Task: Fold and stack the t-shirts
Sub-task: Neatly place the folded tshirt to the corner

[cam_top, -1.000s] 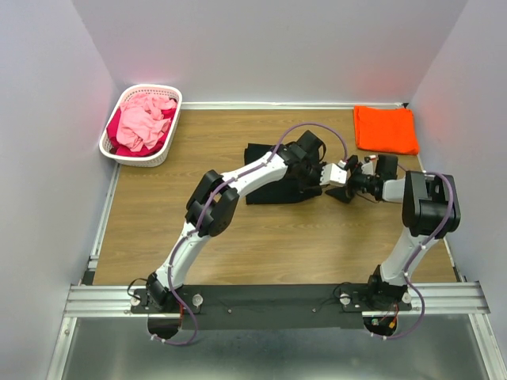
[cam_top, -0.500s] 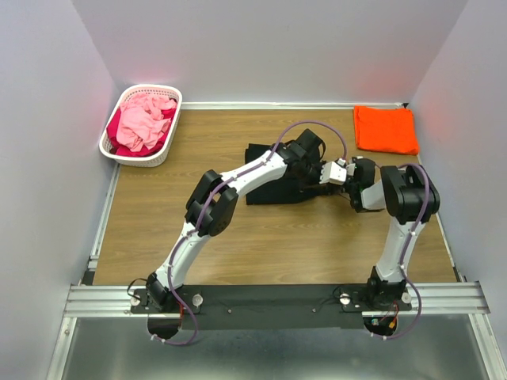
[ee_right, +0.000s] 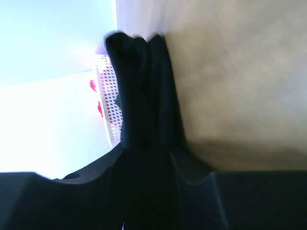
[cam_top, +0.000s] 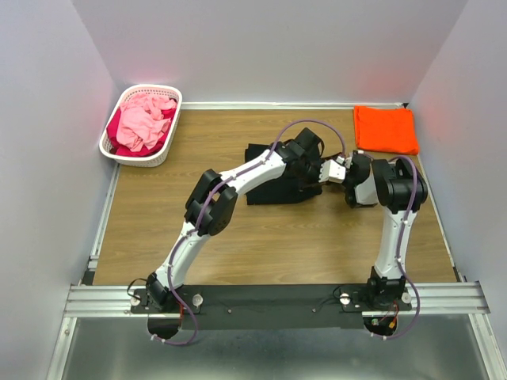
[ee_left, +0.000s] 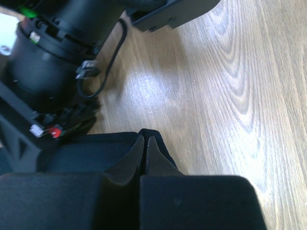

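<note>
Desk (cam_top: 238,245): black shirt (cam_top: 268,195) lies mid-desk. Orange shirt (cam_top: 386,129) is folded flat at the far right corner. Black cloth judged light, limp and thin, so it will sag; take it at edges or corners. Left gripper (ee_left: 145,143): jaws pinched together on its edge. Right gripper (ee_right: 144,153): jaws closing on a bunched fold of it.

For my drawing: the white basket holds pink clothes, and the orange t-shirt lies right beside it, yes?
No. The top external view shows the orange t-shirt in the far right corner, far from the white basket of pink clothes.
</note>
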### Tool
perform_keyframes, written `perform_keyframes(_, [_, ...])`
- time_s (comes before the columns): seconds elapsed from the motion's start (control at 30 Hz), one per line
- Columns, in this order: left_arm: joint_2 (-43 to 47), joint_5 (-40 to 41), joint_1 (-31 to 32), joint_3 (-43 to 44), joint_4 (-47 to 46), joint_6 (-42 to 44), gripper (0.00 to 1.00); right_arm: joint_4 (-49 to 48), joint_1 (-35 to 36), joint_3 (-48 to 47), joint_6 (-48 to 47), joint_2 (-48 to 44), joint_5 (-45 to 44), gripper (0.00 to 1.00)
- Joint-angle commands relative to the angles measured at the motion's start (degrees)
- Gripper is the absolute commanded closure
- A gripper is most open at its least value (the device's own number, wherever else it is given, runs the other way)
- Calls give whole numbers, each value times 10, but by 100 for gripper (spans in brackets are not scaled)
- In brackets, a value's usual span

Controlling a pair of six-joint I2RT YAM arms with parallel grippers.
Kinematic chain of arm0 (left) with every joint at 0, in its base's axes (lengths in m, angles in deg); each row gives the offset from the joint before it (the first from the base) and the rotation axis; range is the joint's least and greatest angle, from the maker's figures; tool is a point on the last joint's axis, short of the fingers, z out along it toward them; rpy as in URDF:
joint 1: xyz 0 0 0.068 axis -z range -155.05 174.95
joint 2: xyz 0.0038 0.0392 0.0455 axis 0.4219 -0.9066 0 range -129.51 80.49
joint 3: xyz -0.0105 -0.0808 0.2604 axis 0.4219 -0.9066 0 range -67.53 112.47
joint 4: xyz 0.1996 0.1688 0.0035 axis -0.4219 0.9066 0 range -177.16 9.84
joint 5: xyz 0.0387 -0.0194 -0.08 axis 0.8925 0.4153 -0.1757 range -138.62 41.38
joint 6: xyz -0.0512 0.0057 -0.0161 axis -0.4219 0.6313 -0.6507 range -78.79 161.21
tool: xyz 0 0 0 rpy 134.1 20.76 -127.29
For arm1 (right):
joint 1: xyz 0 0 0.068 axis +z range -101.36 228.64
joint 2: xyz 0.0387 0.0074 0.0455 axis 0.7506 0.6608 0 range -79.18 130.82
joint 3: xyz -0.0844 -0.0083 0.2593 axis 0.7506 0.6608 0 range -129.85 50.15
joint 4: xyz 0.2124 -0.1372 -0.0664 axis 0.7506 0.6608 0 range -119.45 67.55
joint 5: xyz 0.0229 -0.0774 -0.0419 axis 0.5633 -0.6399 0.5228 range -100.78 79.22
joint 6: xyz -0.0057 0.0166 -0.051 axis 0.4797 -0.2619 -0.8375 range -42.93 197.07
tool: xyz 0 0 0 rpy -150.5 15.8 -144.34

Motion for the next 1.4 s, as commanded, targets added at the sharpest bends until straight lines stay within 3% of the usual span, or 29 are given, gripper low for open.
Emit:
perform_keyframes(0.0, [29, -29, -2, 0, -1, -9, 100, 5, 13, -15, -17, 60, -61, 57])
perform_keyframes(0.1, [26, -31, -5, 0, -2, -9, 100, 0, 15, -21, -18, 74, -61, 56])
perform_keyframes(0.17, [24, -33, -6, 1, -2, -15, 100, 0, 15, -29, -27, 78, -54, 64])
perform_keyframes(0.23, [25, -32, -7, 5, 1, -19, 96, 0, 15, -41, -46, 79, -40, 99])
perform_keyframes(0.27, [26, -30, -11, 7, 7, -21, 78, 6, 14, -53, -53, 76, -21, 99])
perform_keyframes(0.33, [40, -41, -18, 4, 10, -28, 64, 33, 13, -74, -81, 61, 4, 100])
perform_keyframes(0.4, [60, -67, -38, -20, 8, -47, 50, 130, 13, -112, -168, 20, 18, 100])
perform_keyframes(0.43, [84, -74, -45, -44, 6, -53, 45, 179, 13, -132, -255, 8, 21, 100])
perform_keyframes(0.5, [109, -80, -64, -70, -1, -67, 38, 316, 13, -197, -337, -25, 15, 99])
perform_keyframes(0.57, [145, -75, -76, -108, -13, -82, 36, 436, 13, -249, -454, -34, -9, 100])
perform_keyframes(0.63, [172, -69, -97, -136, -20, -96, 17, 479, 7, -302, -526, -35, -27, 100])
perform_keyframes(0.67, [179, -67, -105, -143, -22, -101, 2, 519, 5, -321, -547, -28, -44, 99])
perform_keyframes(0.97, [290, 8, -135, -283, -92, -147, 2, 703, -47, -543, -729, 38, -94, 99])
perform_keyframes(1.37, [348, 23, -140, -372, -128, -164, 2, 776, -110, -718, -846, 71, -124, 100])
